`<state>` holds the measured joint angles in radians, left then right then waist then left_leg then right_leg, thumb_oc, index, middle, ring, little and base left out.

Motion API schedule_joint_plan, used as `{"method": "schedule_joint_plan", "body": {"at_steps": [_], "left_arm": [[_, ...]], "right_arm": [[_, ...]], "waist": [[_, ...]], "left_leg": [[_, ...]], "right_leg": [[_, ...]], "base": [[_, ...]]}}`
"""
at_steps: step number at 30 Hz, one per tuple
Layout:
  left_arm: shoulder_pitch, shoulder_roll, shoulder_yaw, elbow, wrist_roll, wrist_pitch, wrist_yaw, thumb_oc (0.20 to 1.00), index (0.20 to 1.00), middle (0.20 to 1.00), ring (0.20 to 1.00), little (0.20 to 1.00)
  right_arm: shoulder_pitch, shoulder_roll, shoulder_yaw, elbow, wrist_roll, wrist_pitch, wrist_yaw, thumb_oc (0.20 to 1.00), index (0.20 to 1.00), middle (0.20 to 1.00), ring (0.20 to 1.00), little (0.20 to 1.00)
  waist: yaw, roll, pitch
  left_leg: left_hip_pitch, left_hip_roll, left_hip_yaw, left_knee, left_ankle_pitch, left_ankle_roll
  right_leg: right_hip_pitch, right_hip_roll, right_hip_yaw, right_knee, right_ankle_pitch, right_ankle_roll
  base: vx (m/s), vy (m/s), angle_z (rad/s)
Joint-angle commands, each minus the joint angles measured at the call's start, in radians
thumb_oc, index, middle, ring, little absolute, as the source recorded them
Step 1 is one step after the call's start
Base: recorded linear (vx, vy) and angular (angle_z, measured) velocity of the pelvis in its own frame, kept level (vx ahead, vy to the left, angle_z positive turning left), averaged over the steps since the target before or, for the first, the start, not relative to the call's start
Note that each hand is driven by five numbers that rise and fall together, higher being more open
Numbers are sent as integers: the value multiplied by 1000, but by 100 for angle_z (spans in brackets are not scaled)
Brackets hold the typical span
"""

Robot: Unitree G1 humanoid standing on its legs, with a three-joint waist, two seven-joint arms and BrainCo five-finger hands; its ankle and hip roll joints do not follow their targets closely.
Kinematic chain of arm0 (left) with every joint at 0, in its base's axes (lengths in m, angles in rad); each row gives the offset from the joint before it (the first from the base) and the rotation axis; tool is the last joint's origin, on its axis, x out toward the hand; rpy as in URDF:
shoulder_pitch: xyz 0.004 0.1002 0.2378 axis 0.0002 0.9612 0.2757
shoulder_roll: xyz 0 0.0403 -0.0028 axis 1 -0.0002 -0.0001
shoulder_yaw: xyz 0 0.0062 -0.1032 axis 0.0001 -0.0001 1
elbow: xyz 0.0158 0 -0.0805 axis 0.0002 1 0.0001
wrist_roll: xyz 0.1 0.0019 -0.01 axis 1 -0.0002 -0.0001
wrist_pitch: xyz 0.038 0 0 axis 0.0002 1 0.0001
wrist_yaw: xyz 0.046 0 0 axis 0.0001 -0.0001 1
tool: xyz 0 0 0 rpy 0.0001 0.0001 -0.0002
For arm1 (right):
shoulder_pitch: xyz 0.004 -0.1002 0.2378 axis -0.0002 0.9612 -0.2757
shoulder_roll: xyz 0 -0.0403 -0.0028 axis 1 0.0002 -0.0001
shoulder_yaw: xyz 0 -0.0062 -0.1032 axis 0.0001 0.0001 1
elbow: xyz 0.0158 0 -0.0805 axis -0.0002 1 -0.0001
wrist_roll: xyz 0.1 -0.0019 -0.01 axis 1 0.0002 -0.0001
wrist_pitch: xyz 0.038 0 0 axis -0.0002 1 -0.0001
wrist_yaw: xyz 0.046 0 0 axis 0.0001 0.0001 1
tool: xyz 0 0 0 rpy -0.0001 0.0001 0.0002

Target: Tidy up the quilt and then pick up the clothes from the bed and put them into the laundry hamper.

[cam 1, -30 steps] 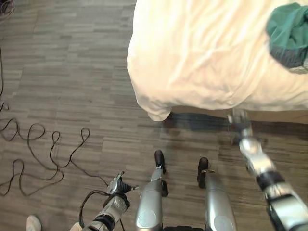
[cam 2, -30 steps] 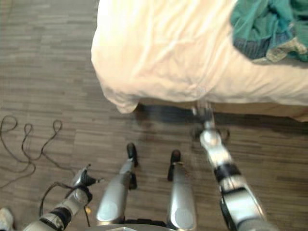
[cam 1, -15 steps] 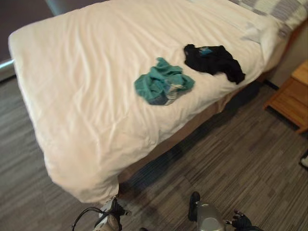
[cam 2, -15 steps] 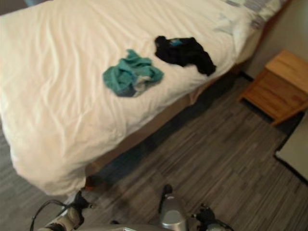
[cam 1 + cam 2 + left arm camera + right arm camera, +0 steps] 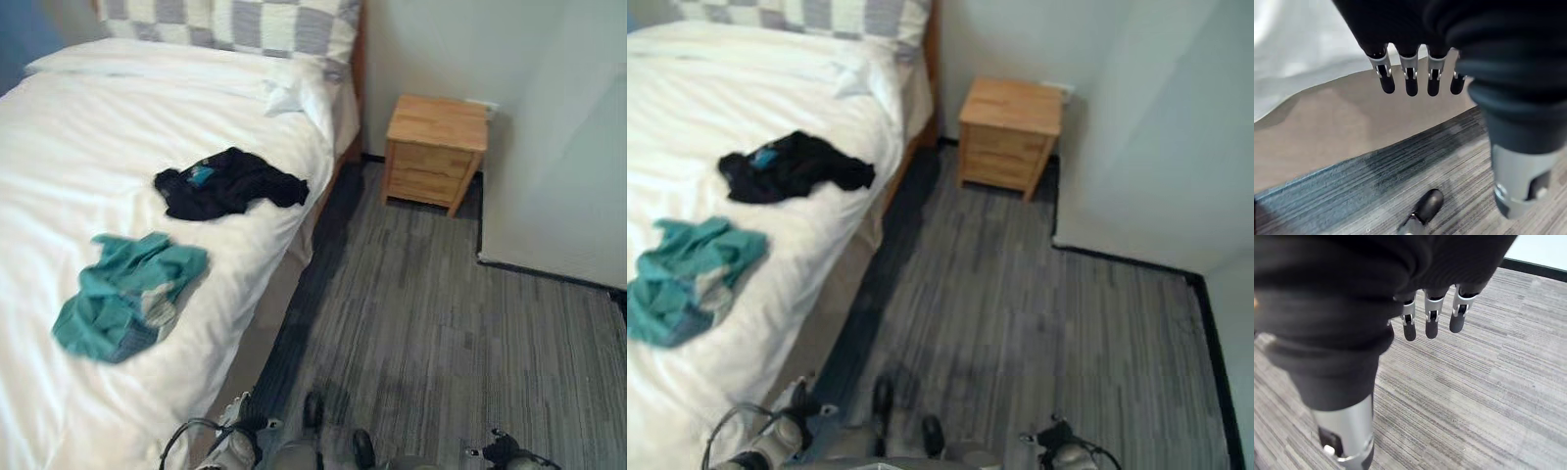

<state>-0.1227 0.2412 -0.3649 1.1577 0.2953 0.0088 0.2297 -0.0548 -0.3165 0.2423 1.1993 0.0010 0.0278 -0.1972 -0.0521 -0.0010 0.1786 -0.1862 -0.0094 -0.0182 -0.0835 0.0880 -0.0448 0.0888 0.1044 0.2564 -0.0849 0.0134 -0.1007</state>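
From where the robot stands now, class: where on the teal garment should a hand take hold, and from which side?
Grip the teal garment on its raised, crumpled middle, pinching a fold from above. It lies bunched on the white quilt, to the robot's left, so the left hand, open and low beside the bed, likely reaches it best.

Before you, a white quilt (image 5: 69, 166) covers the bed, with a grey-and-white checked pillow (image 5: 245, 24) along its head edge. A black garment (image 5: 225, 183) with a small blue patch lies near the bed's side edge; a teal garment (image 5: 122, 294) with a grey-blue and pale lining sits closer to the foot. You see a light wooden nightstand (image 5: 434, 147) against a pale grey wall (image 5: 549, 117) with a black baseboard, over grey streaked flooring (image 5: 441, 333). The left hand (image 5: 1408, 68) and right hand (image 5: 1432, 316) show silver fingers, dark tips and black ribbed covers.
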Motion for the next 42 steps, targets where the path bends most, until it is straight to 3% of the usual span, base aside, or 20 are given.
{"method": "schedule_joint_plan", "body": {"at_steps": [1,3,7,8,13,16,17,19,21,24,25,26,27,29,33,36,39,40,41,42], "left_arm": [[23,21,8,-5,-18,9,5,1000,1000,1000,1000,1000],[15,32,-2,-30,-16,19,9,1000,1000,1000,1000,1000],[-5,36,-27,-26,6,19,7,1000,1000,1000,1000,1000],[-11,35,-43,-9,38,16,-3,1000,1000,1000,1000,1000],[-21,28,-48,29,97,5,-6,1000,1000,1000,1000,1000],[3,19,-17,37,64,4,-10,1000,1000,1000,1000,1000],[1,28,8,12,12,3,0,1000,1000,1000,1000,1000],[-13,21,17,-5,-27,5,23,1000,1000,1000,1000,1000],[-13,14,18,-7,-34,2,30,1000,1000,1000,1000,1000],[4,-4,25,-12,-36,1,38,1000,1000,1000,1000,1000],[11,-9,28,-3,-33,2,38,1000,1000,1000,1000,1000],[19,-15,40,11,-31,8,40,1000,1000,1000,1000,1000],[20,-15,40,11,-31,8,40,1000,1000,1000,1000,1000],[33,-17,57,24,-34,20,36,1000,1000,1000,1000,1000],[59,-10,89,75,-46,33,27,1000,1000,1000,1000,1000],[55,18,106,65,-72,30,33,1000,1000,1000,1000,1000],[47,37,96,60,-70,18,35,1000,1000,1000,1000,1000],[43,43,89,63,-64,16,33,1000,1000,1000,1000,1000],[39,52,77,66,-53,11,31,1000,1000,1000,1000,1000],[39,52,78,66,-53,11,31,1000,1000,1000,1000,1000]], "right_arm": [[10,-1,-22,-11,-5,-12,-5,1000,1000,1000,1000,1000],[5,9,-52,-15,13,-8,-7,1000,1000,1000,1000,1000],[6,21,-77,-7,45,-10,-23,1000,1000,1000,1000,1000],[20,18,-86,-2,62,-10,-24,1000,1000,1000,1000,1000],[57,21,-96,37,68,-5,-15,1000,1000,1000,1000,1000],[65,0,-72,64,41,2,9,1000,1000,1000,1000,1000],[38,-23,-55,59,18,-2,9,1000,1000,1000,1000,1000],[6,-36,-39,49,10,1,4,1000,1000,1000,1000,1000],[-3,-39,-28,46,3,1,1,1000,1000,1000,1000,1000],[-14,-42,-8,27,-11,-5,-3,1000,1000,1000,1000,1000],[-14,-43,-5,21,-20,-7,-6,1000,1000,1000,1000,1000],[-10,-38,-1,14,-32,-3,-7,1000,1000,1000,1000,1000],[-10,-38,-1,14,-32,-3,-7,1000,1000,1000,1000,1000],[-1,-22,0,16,-42,4,-11,1000,1000,1000,1000,1000],[28,26,-9,34,-64,7,-1,1000,1000,1000,1000,1000],[26,50,-9,14,-52,0,1,1000,1000,1000,1000,1000],[16,58,13,3,-57,-4,3,1000,1000,1000,1000,1000],[12,57,23,-2,-63,-4,2,1000,1000,1000,1000,1000],[7,53,28,-12,-56,-6,0,1000,1000,1000,1000,1000],[7,53,28,-12,-56,-6,0,1000,1000,1000,1000,1000]], "waist": [[31,-23,35],[12,-13,65],[-33,24,81],[-53,23,85],[-91,34,81],[-87,42,69],[-40,4,125],[3,-28,148],[20,-32,146],[65,-32,113],[69,-25,101],[70,-18,84],[71,-18,84],[69,-31,69],[81,-52,34],[59,-57,60],[45,-38,88],[38,-38,96],[16,-52,98],[16,-52,96]], "left_leg": [[125,10,68,92,-121,34],[221,43,134,31,-136,40],[303,68,158,-4,-164,26],[341,61,158,-4,-202,14],[453,86,133,22,-302,-18],[403,121,138,343,-189,-49],[195,125,81,714,-55,-38],[65,123,90,824,-93,-13],[37,104,87,773,-115,-10],[-10,55,153,487,-147,-4],[-4,63,204,367,-146,-1],[-10,109,394,256,-98,-16],[-8,108,395,253,-97,-16],[11,167,548,232,-91,-22],[116,64,469,139,-142,54],[205,33,382,84,-166,87],[239,41,258,68,-149,78],[244,37,215,70,-155,72],[254,7,131,76,-176,67],[252,7,132,76,-174,67]], "right_leg": [[-20,-73,-92,251,-199,191],[-201,-137,-266,547,-64,307],[-322,-163,-367,478,-104,275],[-324,-163,-375,306,-84,260],[-378,-187,-313,96,-15,286],[-306,-154,-330,91,8,233],[-229,-160,-346,97,0,174],[-167,-184,-352,71,-20,159],[-144,-190,-347,57,-34,165],[-64,-217,-354,27,-71,193],[-35,-217,-371,21,-91,202],[20,-211,-421,28,-141,208],[20,-212,-420,29,-141,208],[71,-213,-471,70,-188,215],[26,-253,-543,384,-150,290],[-100,-267,-453,633,-69,319],[-200,-198,-339,555,-122,256],[-203,-186,-300,475,-138,248],[-197,-162,-162,280,-128,243],[-198,-161,-162,277,-124,243]], "base": [[334,63,-138],[350,42,-173],[421,15,-59],[558,-131,8],[559,-183,29],[481,-264,28],[244,-314,9],[276,-249,-12],[342,-54,-25],[523,107,-16],[394,95,-1],[396,96,-10],[439,68,-20],[435,88,9],[457,191,77],[323,72,155],[264,-98,204],[380,-239,182],[277,-194,204],[362,-202,223]]}}
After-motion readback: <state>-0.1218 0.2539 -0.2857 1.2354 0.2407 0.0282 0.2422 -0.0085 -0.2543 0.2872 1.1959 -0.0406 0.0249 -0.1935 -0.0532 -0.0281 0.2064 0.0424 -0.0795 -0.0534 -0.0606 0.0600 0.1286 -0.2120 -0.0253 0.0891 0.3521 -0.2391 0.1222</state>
